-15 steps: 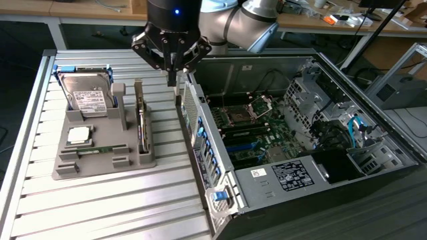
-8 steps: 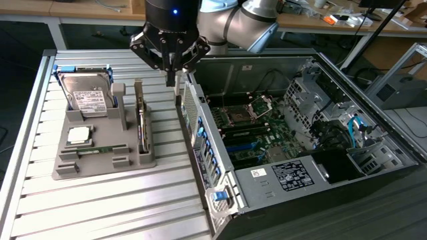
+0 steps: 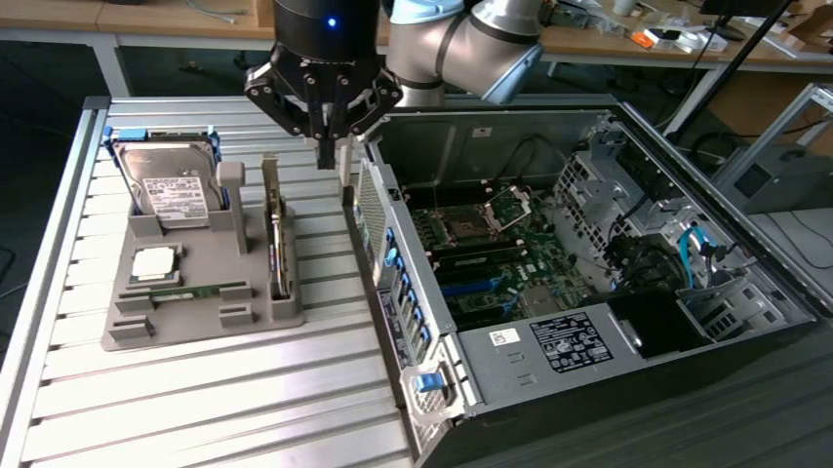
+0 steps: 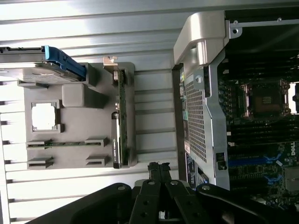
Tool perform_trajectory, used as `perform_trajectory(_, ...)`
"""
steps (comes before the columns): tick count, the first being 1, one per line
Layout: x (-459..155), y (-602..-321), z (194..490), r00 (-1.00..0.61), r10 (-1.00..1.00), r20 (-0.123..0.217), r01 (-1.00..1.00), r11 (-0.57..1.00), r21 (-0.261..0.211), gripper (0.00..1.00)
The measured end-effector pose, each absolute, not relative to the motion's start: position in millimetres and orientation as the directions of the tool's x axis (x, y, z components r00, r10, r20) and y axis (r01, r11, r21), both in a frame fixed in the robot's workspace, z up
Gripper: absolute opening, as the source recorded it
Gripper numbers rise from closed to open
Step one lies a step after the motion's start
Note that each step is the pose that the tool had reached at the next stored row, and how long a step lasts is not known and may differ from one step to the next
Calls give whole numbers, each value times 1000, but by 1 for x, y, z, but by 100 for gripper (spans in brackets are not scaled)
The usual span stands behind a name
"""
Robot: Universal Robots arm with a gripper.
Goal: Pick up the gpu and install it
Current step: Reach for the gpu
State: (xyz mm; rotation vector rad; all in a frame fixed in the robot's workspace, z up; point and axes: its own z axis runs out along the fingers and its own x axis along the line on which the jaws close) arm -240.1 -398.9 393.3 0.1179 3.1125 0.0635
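Note:
The gpu (image 3: 276, 232) stands on its long edge in the right-hand slot of a grey holder tray (image 3: 260, 314), a thin tan-brown card with a silvery bracket at its far end. In the wrist view the gpu (image 4: 119, 122) runs along the tray's (image 4: 79, 98) side nearest the computer. My gripper (image 3: 335, 146) hangs above the gap between the tray and the open computer case (image 3: 390, 244), a little to the right of the card and apart from it. Its black fingers are shut together with nothing between them, as the gripper (image 4: 159, 169) also shows in the wrist view.
The tray also carries a silver hard drive (image 3: 170, 185), a square processor chip (image 3: 154, 261) and a narrow green memory stick (image 3: 189, 291). The case lies open with its motherboard (image 3: 489, 253) exposed. Its metal rear wall (image 4: 201, 93) rises close beside the tray. Ribbed metal tabletop (image 3: 195, 409) surrounds both.

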Motion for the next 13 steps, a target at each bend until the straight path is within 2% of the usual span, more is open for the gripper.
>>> perform_trajectory(13, -249, -399, 393, -997, 76, -25, 75, 996, 42, 11)
